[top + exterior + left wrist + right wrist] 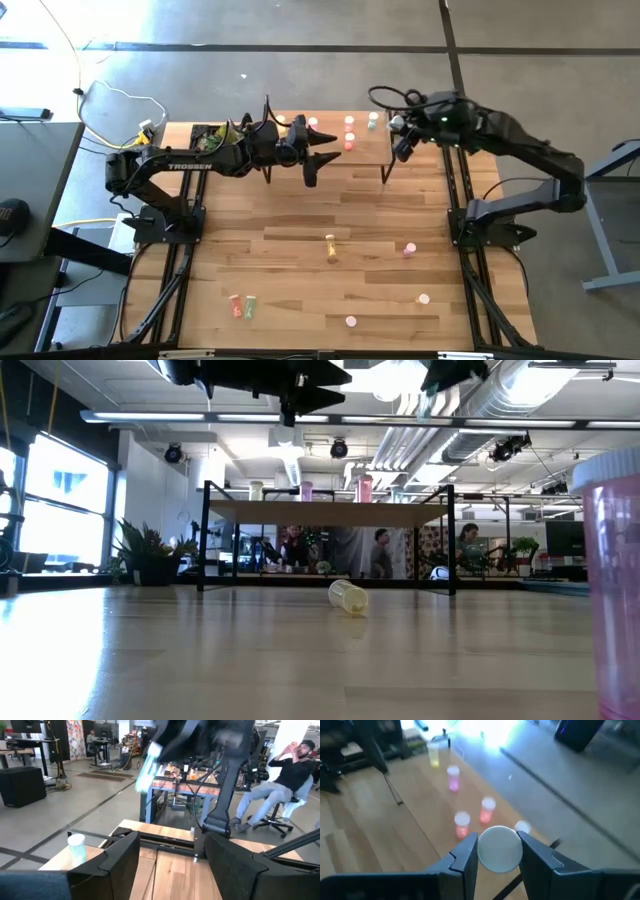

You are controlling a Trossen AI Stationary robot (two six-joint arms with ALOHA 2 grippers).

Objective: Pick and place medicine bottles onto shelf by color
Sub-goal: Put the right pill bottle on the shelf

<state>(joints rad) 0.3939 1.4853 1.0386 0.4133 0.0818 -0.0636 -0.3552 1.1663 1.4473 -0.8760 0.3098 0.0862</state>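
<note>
High view: left gripper (322, 148) over the light wood shelf with thin black legs (330, 135), fingers apart and empty, seemingly after a drop. Right gripper (398, 130) at the shelf's far-right end, near the green bottle (372, 120).

Low view: fallen yellow bottle (347, 596) on the slatted wooden table (200, 660), yet to be sorted.

Right wrist view: clamped on a pale-capped bottle (500, 848), presumably for placing beside matching colours.

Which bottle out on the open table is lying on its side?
The yellow bottle mid-table, just in front of the shelf. It lies tipped over; the pink bottles nearby stand upright.
</note>
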